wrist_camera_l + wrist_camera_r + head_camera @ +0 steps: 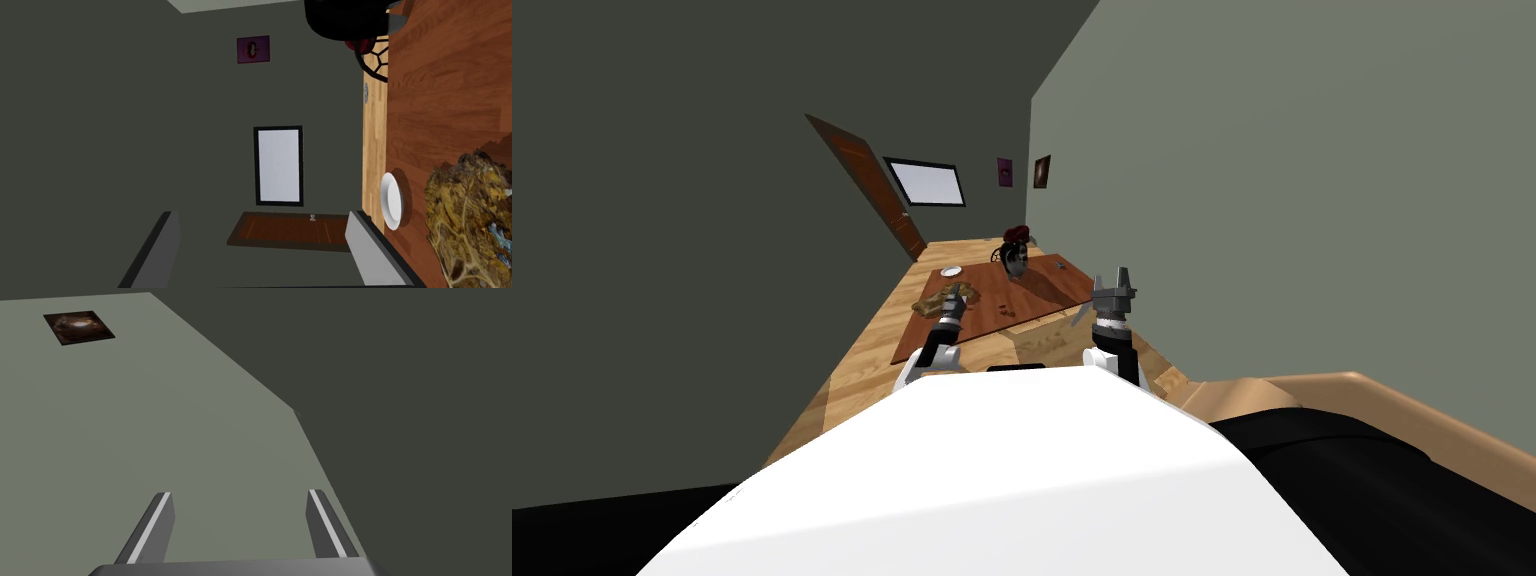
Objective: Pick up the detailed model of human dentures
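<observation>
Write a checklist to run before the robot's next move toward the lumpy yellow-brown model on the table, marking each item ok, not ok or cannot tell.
1. Left gripper open: ok.
2. Lumpy yellow-brown model between its fingers: not ok; it lies outside one finger, off to the side.
3. White plate apart from the model: ok, bare table shows between them.
4. Right gripper out of the way: ok, raised and open, facing a wall.
5. Model's teeth recognisable: cannot tell.
</observation>
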{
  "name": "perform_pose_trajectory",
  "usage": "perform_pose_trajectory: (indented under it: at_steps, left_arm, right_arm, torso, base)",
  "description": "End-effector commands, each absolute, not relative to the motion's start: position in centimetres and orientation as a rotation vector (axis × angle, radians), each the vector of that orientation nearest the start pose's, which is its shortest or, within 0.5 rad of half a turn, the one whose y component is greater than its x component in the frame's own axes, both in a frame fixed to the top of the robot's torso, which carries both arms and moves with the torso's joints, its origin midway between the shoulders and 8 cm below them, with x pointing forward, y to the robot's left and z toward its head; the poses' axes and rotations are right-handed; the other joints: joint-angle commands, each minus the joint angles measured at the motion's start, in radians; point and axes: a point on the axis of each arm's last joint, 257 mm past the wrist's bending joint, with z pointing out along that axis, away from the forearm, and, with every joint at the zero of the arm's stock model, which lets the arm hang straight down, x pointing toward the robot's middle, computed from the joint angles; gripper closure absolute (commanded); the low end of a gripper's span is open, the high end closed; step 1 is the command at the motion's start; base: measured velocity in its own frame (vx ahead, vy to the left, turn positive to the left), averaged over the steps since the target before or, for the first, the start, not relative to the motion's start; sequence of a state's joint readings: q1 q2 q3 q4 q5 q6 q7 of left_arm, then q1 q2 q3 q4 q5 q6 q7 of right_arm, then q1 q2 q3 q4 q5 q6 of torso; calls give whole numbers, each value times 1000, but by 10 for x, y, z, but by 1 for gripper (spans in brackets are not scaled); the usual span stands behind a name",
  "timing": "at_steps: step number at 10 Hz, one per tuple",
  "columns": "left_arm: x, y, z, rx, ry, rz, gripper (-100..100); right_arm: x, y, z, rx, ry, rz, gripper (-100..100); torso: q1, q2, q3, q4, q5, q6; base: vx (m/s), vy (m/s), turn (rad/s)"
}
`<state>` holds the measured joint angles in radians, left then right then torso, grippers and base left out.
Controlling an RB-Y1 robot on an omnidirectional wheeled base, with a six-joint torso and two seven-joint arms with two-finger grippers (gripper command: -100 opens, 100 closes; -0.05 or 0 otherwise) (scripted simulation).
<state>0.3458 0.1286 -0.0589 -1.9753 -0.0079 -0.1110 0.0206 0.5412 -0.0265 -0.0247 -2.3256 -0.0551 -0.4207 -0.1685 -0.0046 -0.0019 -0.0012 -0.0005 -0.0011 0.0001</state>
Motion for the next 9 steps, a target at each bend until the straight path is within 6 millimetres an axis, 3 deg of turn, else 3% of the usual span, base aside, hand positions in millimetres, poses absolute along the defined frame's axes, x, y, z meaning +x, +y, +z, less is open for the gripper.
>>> perform_pose_trajectory:
  at_steps: [1,9]
  left_arm:
    - [454,255,-183,-1051,1181,-1183,-100]
    - [476,240,-302,-1302,1442,-1062,-100]
  right_arm:
    - [343,-296,17,794,596,1438,0]
    - [343,-296,17,794,596,1438,0]
  torso:
    - [0,0,0,0,0,0]
    - [-1,-1,-1,0,0,0]
  base:
    - [13,-89,-37]
    - [48,-90,-5]
